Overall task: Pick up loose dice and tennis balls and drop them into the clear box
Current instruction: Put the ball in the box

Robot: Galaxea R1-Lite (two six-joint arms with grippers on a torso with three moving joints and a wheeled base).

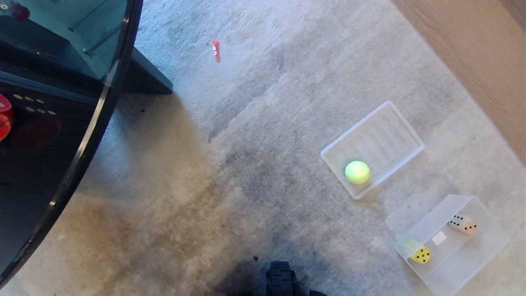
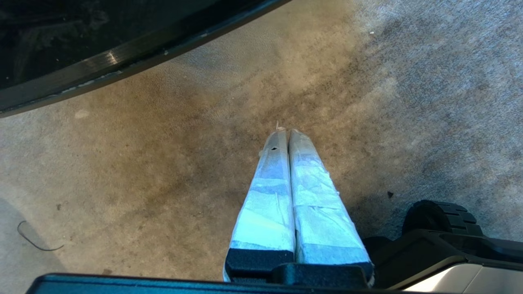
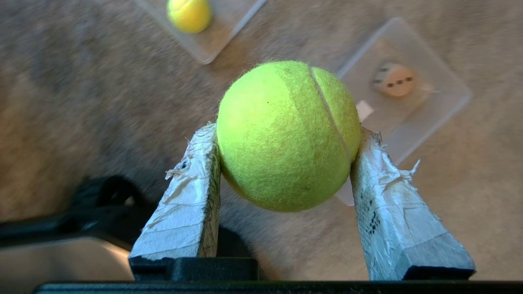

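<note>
My right gripper [image 3: 287, 132] is shut on a fuzzy yellow-green tennis ball [image 3: 282, 163], held above the carpet; this gripper is out of the head view. The clear box [image 1: 464, 259] stands on the carpet at the near right, holding a yellow die [image 1: 422, 255] and a tan die [image 1: 464, 225]. In the right wrist view the box [image 3: 445, 106] and tan die [image 3: 394, 79] lie beyond the held ball. A second tennis ball [image 1: 357, 172] rests in a flat ridged clear tray [image 1: 382, 135]. A red die [image 1: 3, 117] shows at the dark glass table. My left gripper [image 2: 286, 132] hangs shut and empty over the carpet.
A round dark glass table [image 1: 102, 107] with a black base fills the left side. A small red object with white dots [image 1: 215, 50] lies far out on the carpet. Wood floor [image 1: 472, 49] begins at the upper right. My base wheel [image 1: 281, 279] is at the near edge.
</note>
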